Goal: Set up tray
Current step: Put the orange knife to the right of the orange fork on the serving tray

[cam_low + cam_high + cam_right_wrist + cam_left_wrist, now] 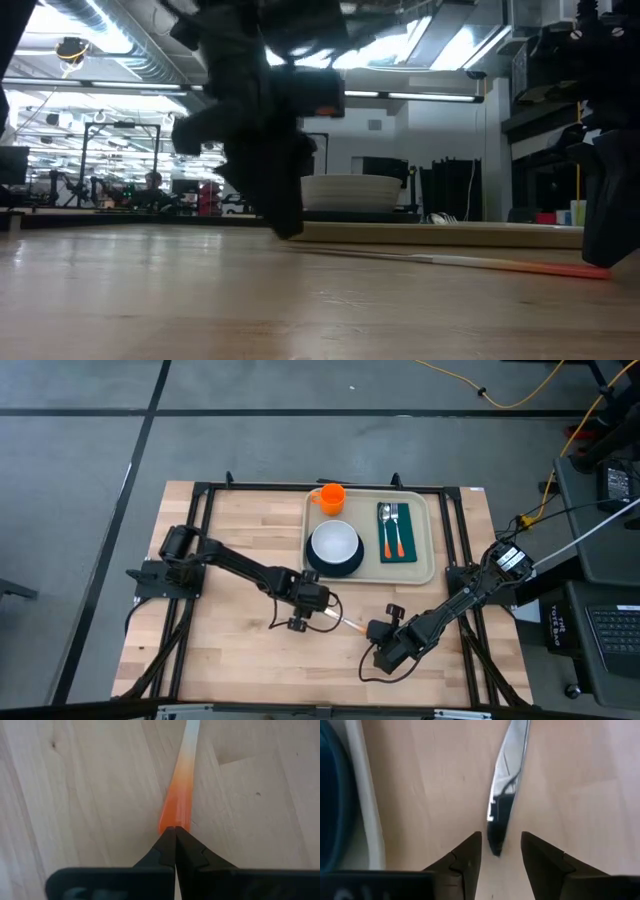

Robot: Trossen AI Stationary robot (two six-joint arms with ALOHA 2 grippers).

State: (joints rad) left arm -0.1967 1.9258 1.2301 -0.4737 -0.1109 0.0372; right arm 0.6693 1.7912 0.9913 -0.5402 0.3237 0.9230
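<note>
Fingers of the left gripper [501, 852] stand apart, one on each side of the knife [506, 790] blade tip, which lies flat on the table [230, 650] between them without being pinched. The right gripper [175, 832] is pressed together, its tip touching the orange handle end of the same knife; nothing shows between its fingers, so it seems to nudge or pin the handle, not hold it.

In the high view the knife [345, 624] lies on bare wood between the two grippers, left gripper [300, 622] at the blade end, right gripper [378, 630] at the handle end. The tray [432, 540] sits farther back, apart from the knife, already carrying a cup [330, 497], a bowl [334, 543] on a plate [352, 567], and a napkin [398, 554] with a fork [385, 528] and spoon [396, 528] on it.

Risks, as I judge them: the blade is thin and lies flat, so fingers closing around it could slide over the metal and skid the knife away. The right tip pushing the handle could swing the blade out from between the left fingers before they close. A grip this near the tip would leave the heavy handle hanging, so the knife might droop or slip out on the way to the napkin.
</note>
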